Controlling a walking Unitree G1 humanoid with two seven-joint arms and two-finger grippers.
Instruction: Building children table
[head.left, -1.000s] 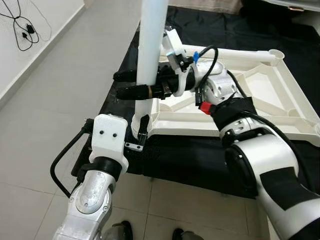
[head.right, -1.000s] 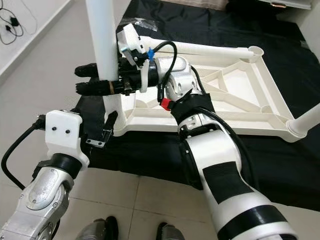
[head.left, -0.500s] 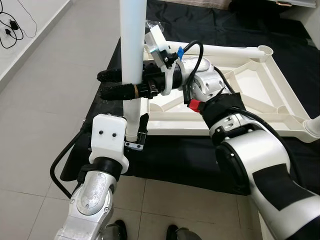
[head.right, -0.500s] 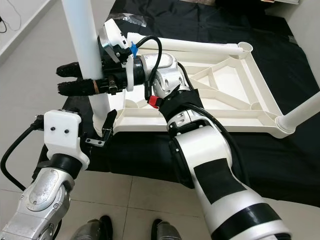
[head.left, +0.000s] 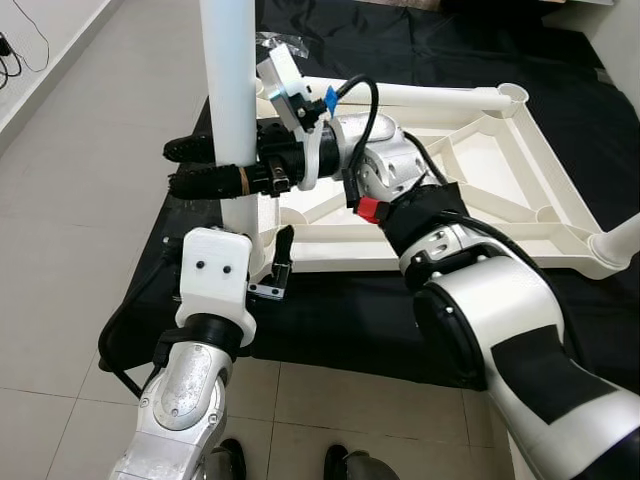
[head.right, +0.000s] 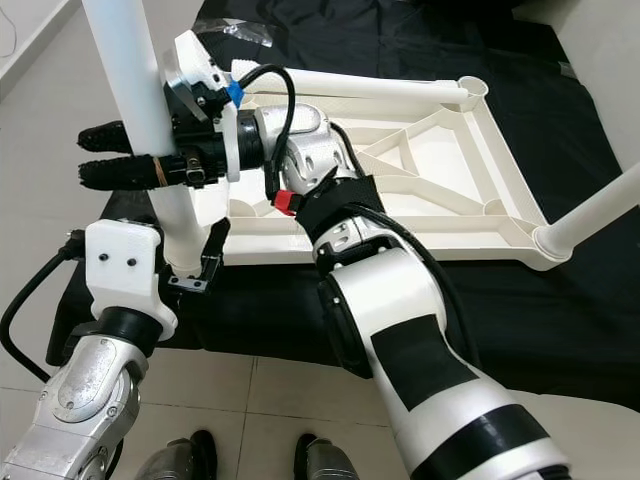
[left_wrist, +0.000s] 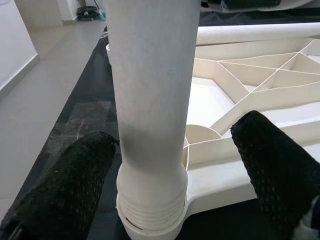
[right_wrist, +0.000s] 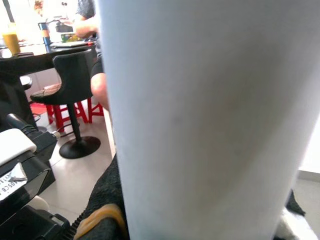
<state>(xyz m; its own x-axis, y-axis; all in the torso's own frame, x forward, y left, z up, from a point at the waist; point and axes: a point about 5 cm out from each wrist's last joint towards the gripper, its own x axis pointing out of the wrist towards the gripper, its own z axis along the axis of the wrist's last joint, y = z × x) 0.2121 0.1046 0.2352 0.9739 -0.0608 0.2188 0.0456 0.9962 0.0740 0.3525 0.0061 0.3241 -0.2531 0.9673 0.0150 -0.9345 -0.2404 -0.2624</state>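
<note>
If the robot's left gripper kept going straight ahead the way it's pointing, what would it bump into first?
Probably the white table leg. It stands upright right between the left gripper's open black fingers, its threaded end in the corner socket of the upside-down tabletop. Depth is hard to judge, but nothing lies in between.

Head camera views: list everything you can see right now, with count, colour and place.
table leg: 1, white, upright in the near-left corner socket of the tabletop
upturned tabletop: 1, white, ribbed, lying on the cloth
other legs: 2, white, at the far and right corners
cloth: 1, black, on the tiled floor
right end effector: shut around the upright leg
left end effector: open, at the leg's base
</note>
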